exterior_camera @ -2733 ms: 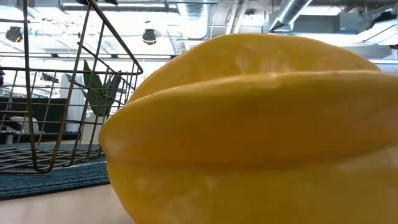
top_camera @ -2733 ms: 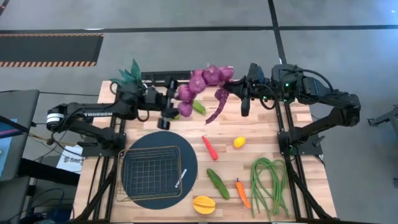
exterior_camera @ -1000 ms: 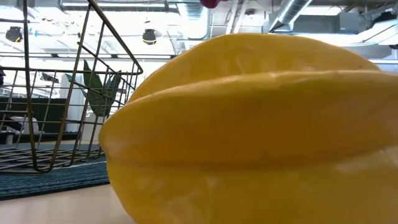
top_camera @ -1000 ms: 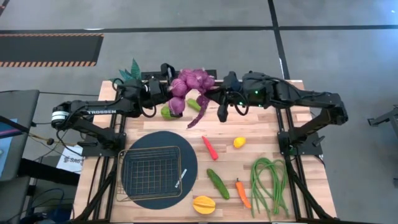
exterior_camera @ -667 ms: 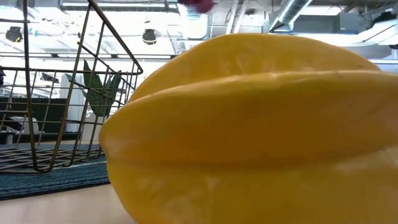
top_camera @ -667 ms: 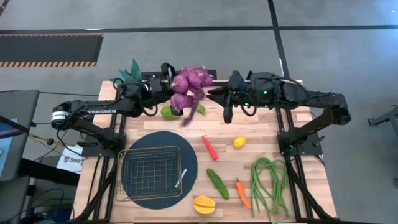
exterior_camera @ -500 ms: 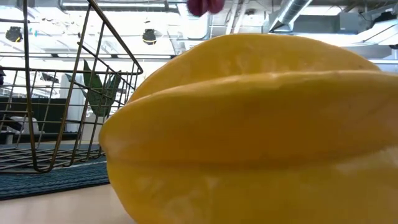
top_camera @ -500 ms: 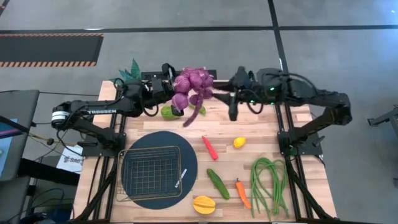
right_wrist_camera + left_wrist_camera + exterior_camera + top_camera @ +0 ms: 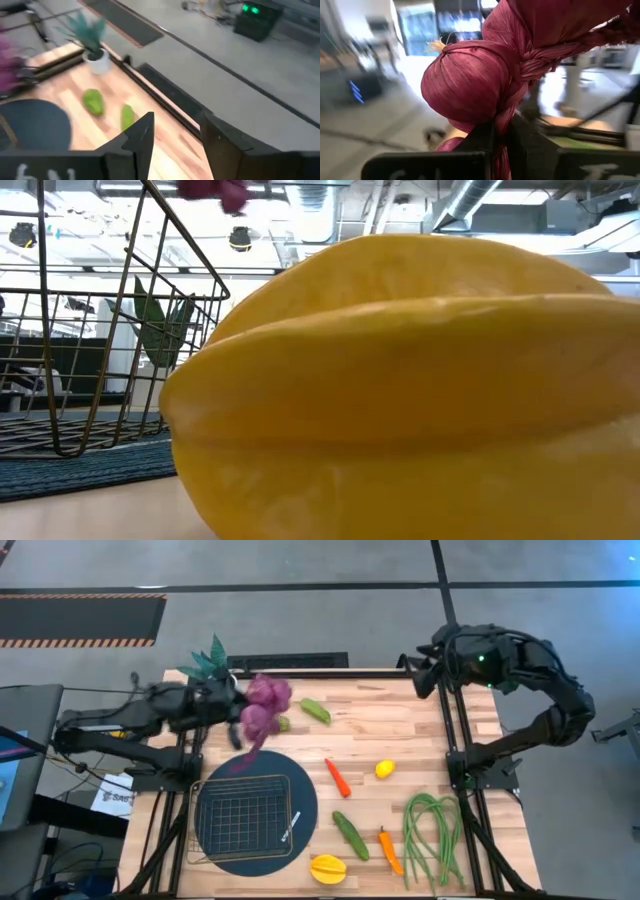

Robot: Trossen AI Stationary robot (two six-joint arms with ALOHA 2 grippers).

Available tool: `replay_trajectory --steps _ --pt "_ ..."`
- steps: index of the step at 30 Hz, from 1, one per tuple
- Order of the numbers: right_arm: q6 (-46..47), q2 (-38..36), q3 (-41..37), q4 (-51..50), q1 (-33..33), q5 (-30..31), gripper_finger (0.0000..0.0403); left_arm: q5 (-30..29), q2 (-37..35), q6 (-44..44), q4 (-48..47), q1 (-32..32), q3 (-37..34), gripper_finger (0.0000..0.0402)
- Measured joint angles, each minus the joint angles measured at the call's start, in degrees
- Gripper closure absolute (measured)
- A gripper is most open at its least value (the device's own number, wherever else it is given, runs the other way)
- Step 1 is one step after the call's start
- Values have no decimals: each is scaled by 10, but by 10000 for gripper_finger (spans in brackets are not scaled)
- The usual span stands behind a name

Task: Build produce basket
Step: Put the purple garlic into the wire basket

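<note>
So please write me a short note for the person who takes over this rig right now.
Left claw: shut on the purple onion string, carried above the table's left side, near the basket.
Right claw: open, empty, pulled back to the far right corner.
Done: nothing lies in the basket.
Left: the onions, red pepper, lemon, cucumber, orange pepper, green beans, yellow fruit, two green peppers.

readable text on the left arm

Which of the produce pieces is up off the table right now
The purple onion string. The left hand holds it hanging high up behind the basket, while the peppers, cucumber, lemon and beans all lie on the wood.
</note>
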Motion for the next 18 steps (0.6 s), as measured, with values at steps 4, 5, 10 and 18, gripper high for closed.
replay_trajectory --steps 4,5,10,18 --pt "0 -11 0 -20 -29 0 234 -23 -36 -115 -120 -82 0 401" --pt "0 -11 0 -22 -36 0 234 -11 -38 -130 -143 -103 0 401" --pt "-5 -9 0 -38 -70 0 230 55 -17 -242 -185 -191 0 401" --pt "-20 -5 0 -47 -111 -1 235 86 50 -477 -291 -282 0 401"
